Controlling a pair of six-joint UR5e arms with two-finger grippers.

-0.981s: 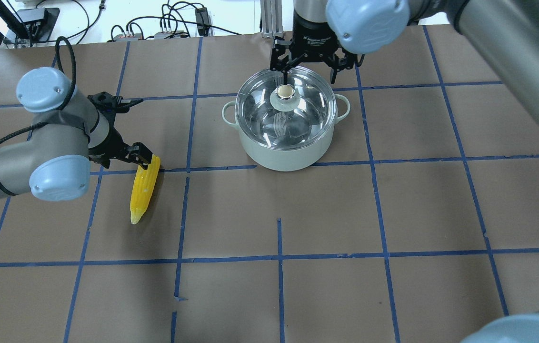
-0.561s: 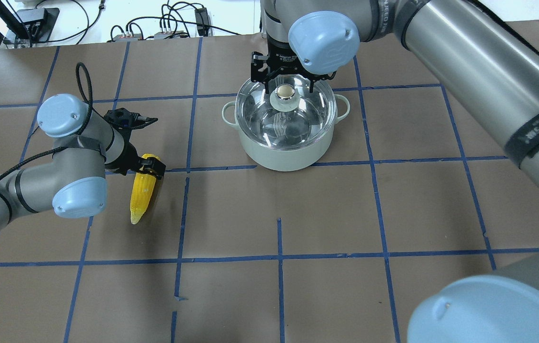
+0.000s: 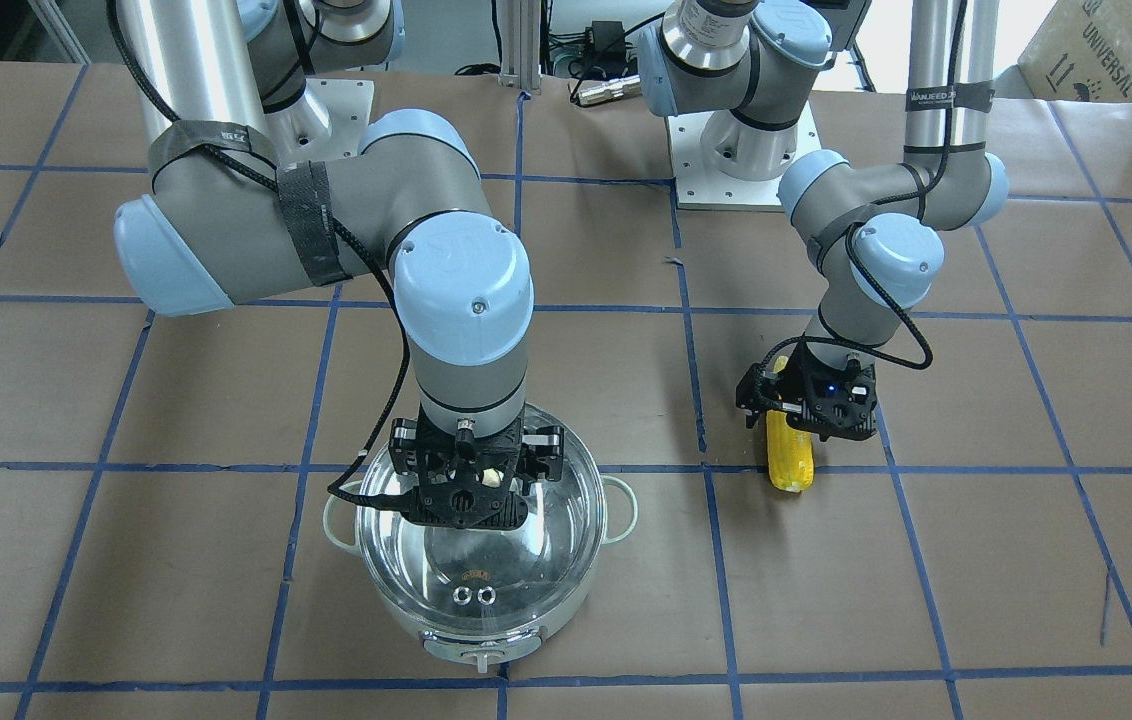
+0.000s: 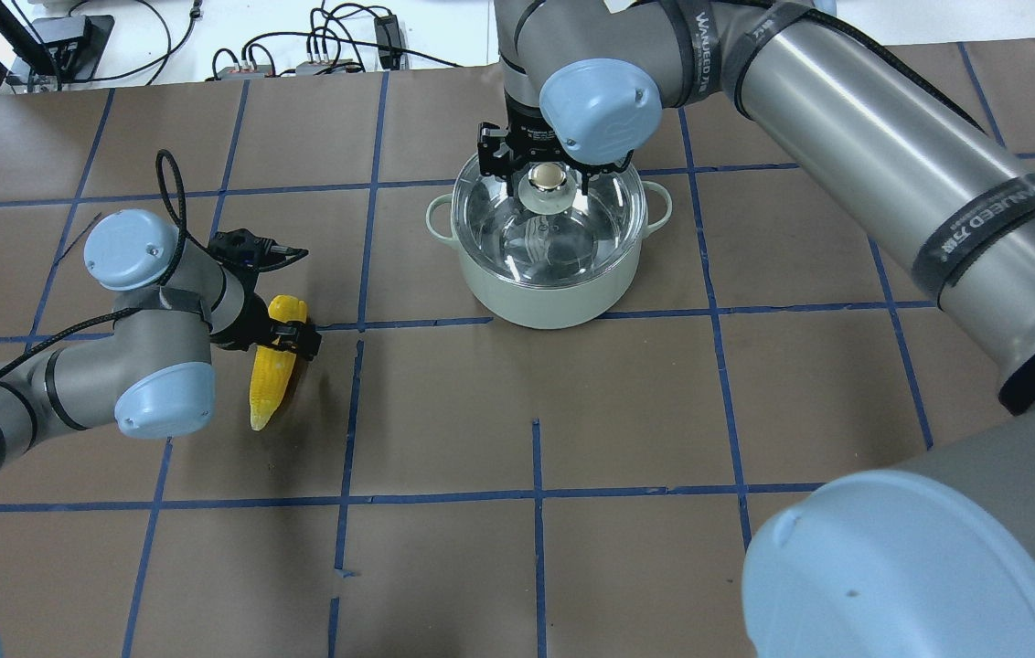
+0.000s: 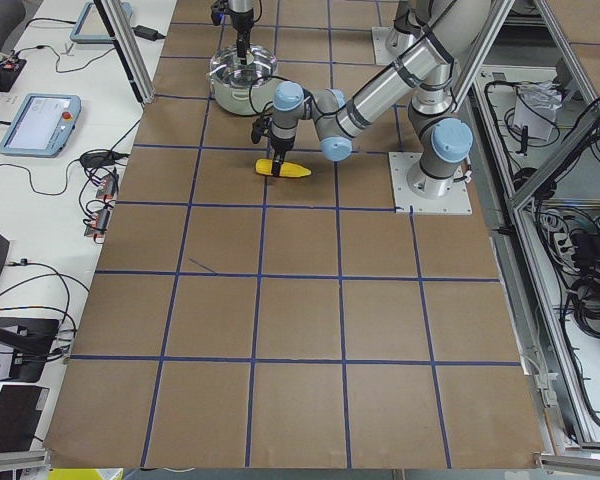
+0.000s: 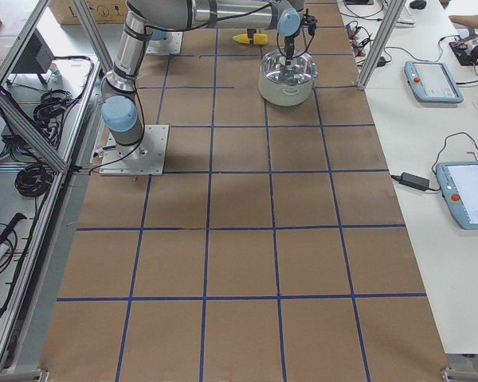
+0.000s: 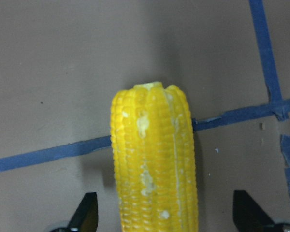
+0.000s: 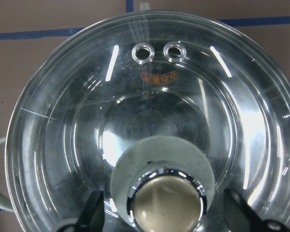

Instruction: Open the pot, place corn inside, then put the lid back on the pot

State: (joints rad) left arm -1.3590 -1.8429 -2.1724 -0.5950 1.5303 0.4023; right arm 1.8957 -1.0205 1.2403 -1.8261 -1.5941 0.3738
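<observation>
The steel pot (image 4: 554,292) stands at the far middle of the table with the clear glass lid (image 4: 572,233) on it. My right gripper (image 4: 547,175) is open above the lid, one finger on each side of the beige knob (image 8: 166,203), with gaps on both sides. The yellow corn (image 4: 265,388) lies on the paper to the left. My left gripper (image 4: 284,331) is open over the corn's thick end (image 7: 152,159), fingers (image 7: 87,215) apart on either side and not touching it. In the front view the corn (image 3: 792,465) pokes out below the left gripper (image 3: 806,412).
Brown paper with a blue tape grid (image 4: 536,493) covers the table. Cables and power boxes (image 4: 325,55) lie beyond the far edge. The right arm's big links (image 4: 892,155) cross above the table's right half. The pot's side handles (image 4: 659,203) stick out left and right.
The right gripper came down from above the pot to straddle the lid's knob. The left gripper came down toward the corn, now over its thick end. Corn, pot and lid have not moved.
</observation>
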